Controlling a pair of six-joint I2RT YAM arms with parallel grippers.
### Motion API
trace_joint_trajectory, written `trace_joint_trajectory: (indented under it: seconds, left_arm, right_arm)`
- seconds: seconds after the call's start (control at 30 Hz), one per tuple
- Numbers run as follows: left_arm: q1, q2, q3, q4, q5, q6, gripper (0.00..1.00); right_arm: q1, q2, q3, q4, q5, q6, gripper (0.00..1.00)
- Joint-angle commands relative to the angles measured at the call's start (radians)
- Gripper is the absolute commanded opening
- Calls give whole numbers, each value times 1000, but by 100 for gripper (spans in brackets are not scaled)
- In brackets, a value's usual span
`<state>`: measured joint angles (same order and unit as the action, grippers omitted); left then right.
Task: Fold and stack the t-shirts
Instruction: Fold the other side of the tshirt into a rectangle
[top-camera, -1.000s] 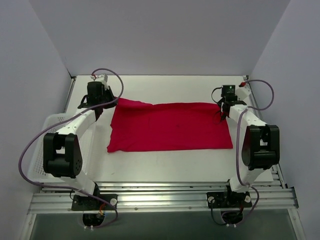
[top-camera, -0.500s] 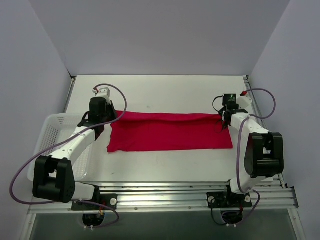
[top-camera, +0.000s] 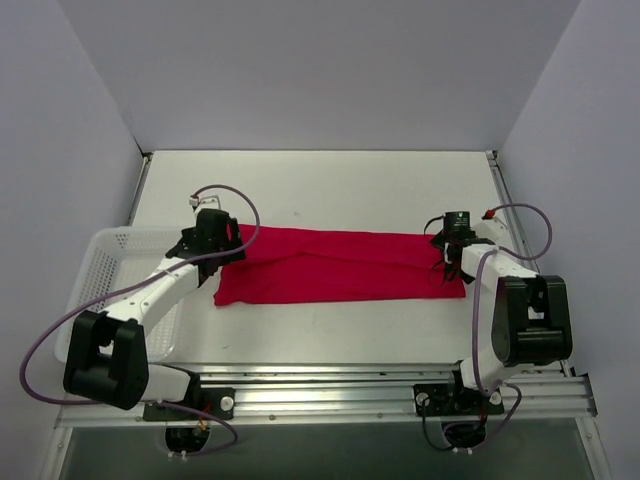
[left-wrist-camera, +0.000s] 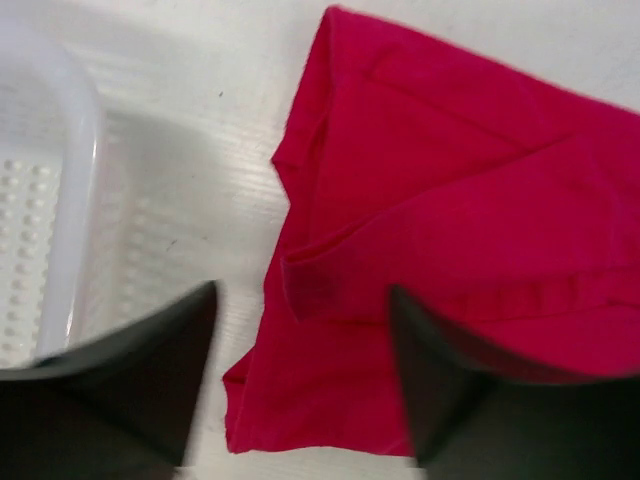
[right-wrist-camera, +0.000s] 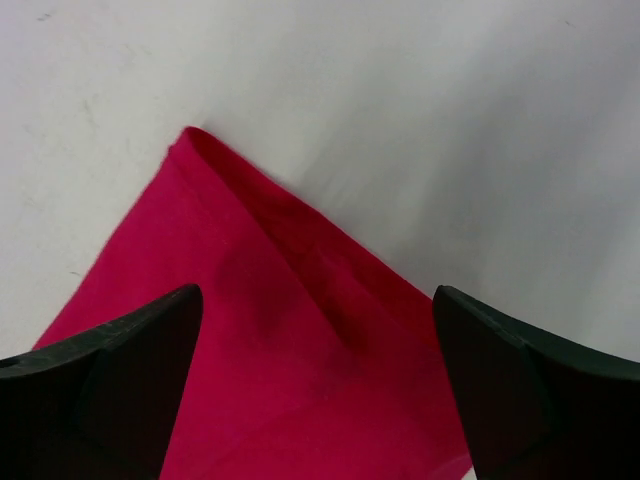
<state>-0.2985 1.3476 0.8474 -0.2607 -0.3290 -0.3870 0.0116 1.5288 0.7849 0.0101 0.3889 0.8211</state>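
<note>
A bright red t-shirt (top-camera: 340, 266) lies folded lengthwise into a long band across the middle of the white table. My left gripper (top-camera: 230, 252) hangs over its left end, jaws wide apart with nothing between them. In the left wrist view the layered left edge of the t-shirt (left-wrist-camera: 440, 230) lies flat below the gripper (left-wrist-camera: 305, 335). My right gripper (top-camera: 452, 262) stands open over the right end. The right wrist view shows the folded corner of the t-shirt (right-wrist-camera: 270, 330) between and beneath the spread gripper (right-wrist-camera: 318, 335), which holds nothing.
A white plastic mesh basket (top-camera: 95, 290) stands at the table's left side, under the left arm; its rim (left-wrist-camera: 60, 200) shows in the left wrist view. Bare white table (top-camera: 330, 185) stretches behind the shirt, and a strip of it runs in front.
Both grippers carried the shirt's far edge toward the near edge, folding it into a narrower band, then opened and let go of the cloth.
</note>
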Motion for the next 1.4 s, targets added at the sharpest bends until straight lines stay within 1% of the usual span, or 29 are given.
trace_joint_trajectory:
  seconds: [0.0, 0.03, 0.17, 0.3, 0.4, 0.47, 0.5, 0.53, 0.6, 0.63, 0.67, 0.7, 0.73, 0.77, 0.8, 0.83, 0.87, 0.9, 0.97, 1.1, 1.2, 1.37]
  left_arm:
    - [-1, 45, 54, -150, -102, -92, 98]
    - [-2, 48, 70, -193, -104, -104, 94]
    - [-4, -19, 97, -207, -85, -122, 94]
    - [1, -88, 139, -204, -84, -109, 94]
    - [9, -84, 165, -161, -91, -79, 94]
    - [22, -35, 180, -129, -73, -64, 94]
    - [28, -13, 185, -100, -56, -62, 94]
    - [44, 13, 199, -83, -7, -65, 94]
    - [62, 93, 208, -23, 71, -69, 96]
    - [71, 123, 214, 4, 178, -75, 99]
    - [94, 180, 222, 33, 247, -79, 90]
    - [105, 211, 228, 87, 311, -85, 84]
    - [111, 241, 237, 113, 429, -99, 75]
    - [120, 304, 258, 136, 489, -101, 72]
    - [122, 333, 274, 171, 546, -99, 68]
    - [122, 367, 295, 176, 591, -90, 63]
    - [122, 428, 336, 178, 663, -84, 60]
    - [121, 453, 352, 178, 689, -78, 58]
    - [121, 508, 375, 182, 732, -66, 56]
    - [121, 547, 387, 213, 769, -46, 55]
    - [121, 571, 401, 189, 740, -27, 55]
    - [121, 602, 409, 192, 716, -13, 53]
  right_arm:
    - [-7, -36, -12, -64, 80, 39, 100]
    - [-27, -38, -12, -65, 82, 44, 100]
    - [-39, -59, 5, -85, 87, 55, 100]
    - [-39, -79, 63, -101, 70, 55, 100]
    - [-30, -84, 88, -79, 22, 49, 99]
    - [-18, -79, 103, -35, -40, 41, 97]
    - [10, -76, 108, -21, -59, 41, 94]
    - [27, -67, 114, 28, -94, 41, 93]
    - [114, -49, 129, 71, -120, 30, 90]
    - [151, -18, 157, 103, -139, 6, 88]
    - [221, 3, 180, 103, -140, -2, 86]
    - [252, 25, 203, 97, -136, -8, 83]
    - [281, 65, 223, 90, -127, -10, 81]
    - [306, 82, 249, 91, -117, -11, 81]
    - [345, 94, 257, 93, -113, -11, 79]
    - [361, 114, 261, 96, -108, -11, 79]
    - [373, 122, 261, 100, -104, -10, 78]
    - [389, 128, 261, 103, -102, -13, 78]
    - [393, 139, 260, 106, -96, -13, 77]
    - [392, 149, 267, 96, -75, -20, 76]
    - [392, 145, 270, 93, -70, -23, 76]
    - [392, 133, 267, 93, -74, -22, 75]
